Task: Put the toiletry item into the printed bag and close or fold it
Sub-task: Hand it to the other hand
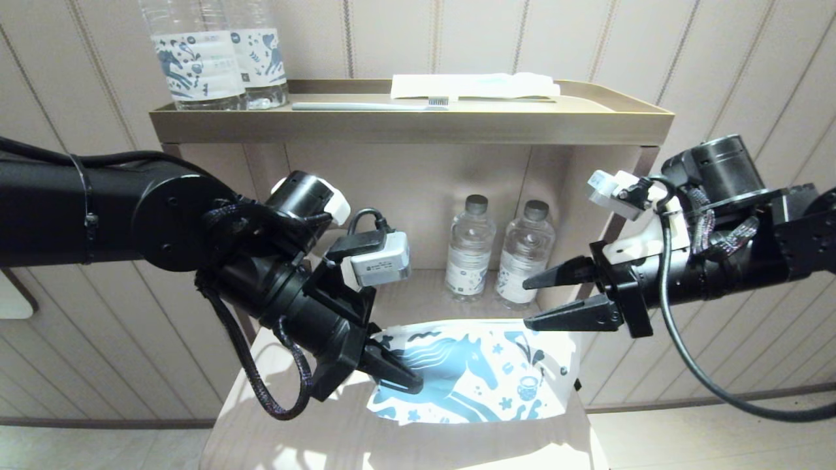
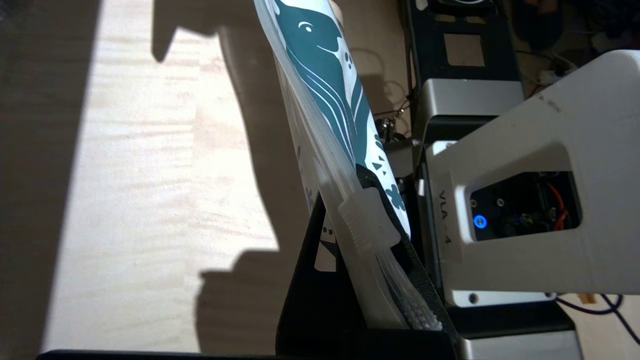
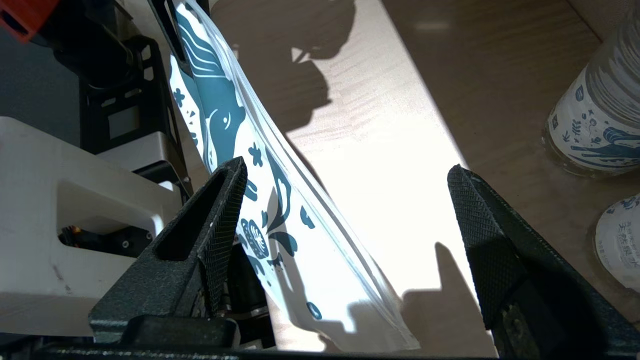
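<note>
The printed bag [image 1: 483, 375], white with a blue horse, hangs tilted just above the light wooden lower surface [image 1: 294, 437]. My left gripper [image 1: 401, 378] is shut on the bag's left end; in the left wrist view the gripper [image 2: 345, 192] clamps the bag [image 2: 325, 90] right by its zip slider [image 2: 370, 220]. My right gripper [image 1: 528, 303] stands open at the bag's upper right corner. In the right wrist view the bag [image 3: 300, 250] runs slantwise between the spread fingers of that gripper [image 3: 345, 170], touching neither pad. A toothbrush [image 1: 369, 106] and a flat white packet [image 1: 473, 86] lie on the top shelf.
Two clear bottles [image 1: 468, 248] stand at the back of the lower recess, behind the bag and close to my right gripper. Two larger horse-label bottles [image 1: 196, 59] stand at the top shelf's left. The raised shelf rim [image 1: 411, 124] is behind both arms.
</note>
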You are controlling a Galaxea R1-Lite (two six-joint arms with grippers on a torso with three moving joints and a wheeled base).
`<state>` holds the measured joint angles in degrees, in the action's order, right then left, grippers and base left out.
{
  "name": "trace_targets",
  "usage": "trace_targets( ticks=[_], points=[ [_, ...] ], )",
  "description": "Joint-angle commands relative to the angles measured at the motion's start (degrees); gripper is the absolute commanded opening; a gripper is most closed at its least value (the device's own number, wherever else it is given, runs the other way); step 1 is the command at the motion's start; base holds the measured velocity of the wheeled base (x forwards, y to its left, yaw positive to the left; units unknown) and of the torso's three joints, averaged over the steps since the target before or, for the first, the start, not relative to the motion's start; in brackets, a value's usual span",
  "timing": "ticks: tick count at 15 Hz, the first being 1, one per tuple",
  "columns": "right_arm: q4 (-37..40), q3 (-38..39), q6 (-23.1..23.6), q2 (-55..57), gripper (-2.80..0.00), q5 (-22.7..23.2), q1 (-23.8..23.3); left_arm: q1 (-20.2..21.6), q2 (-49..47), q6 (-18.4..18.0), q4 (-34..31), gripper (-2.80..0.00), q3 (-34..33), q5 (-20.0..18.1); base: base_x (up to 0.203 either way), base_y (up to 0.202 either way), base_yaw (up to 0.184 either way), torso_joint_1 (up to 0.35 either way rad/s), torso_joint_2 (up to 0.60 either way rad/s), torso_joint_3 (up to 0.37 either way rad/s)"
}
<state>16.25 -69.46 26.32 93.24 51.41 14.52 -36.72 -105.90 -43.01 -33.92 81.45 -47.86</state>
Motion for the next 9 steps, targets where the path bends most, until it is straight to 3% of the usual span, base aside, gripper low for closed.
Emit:
trace_targets(
  ticks=[1,9],
  points=[
    [0.18,0.03,0.93,1.42,0.0,0.36,-0.19,-0.02,0.17,-0.23,1.67,-2.8,-1.21,-0.39,0.0,0.0,0.0,0.0,0.0,0.0],
    [0.01,3.54,4.97,2.92,0.0,3.88,0.33,0.07,2.01,-0.41,3.34,-2.8,-2.53,-2.06,0.0,0.0,0.0,0.0,0.0,0.0]
  ],
)
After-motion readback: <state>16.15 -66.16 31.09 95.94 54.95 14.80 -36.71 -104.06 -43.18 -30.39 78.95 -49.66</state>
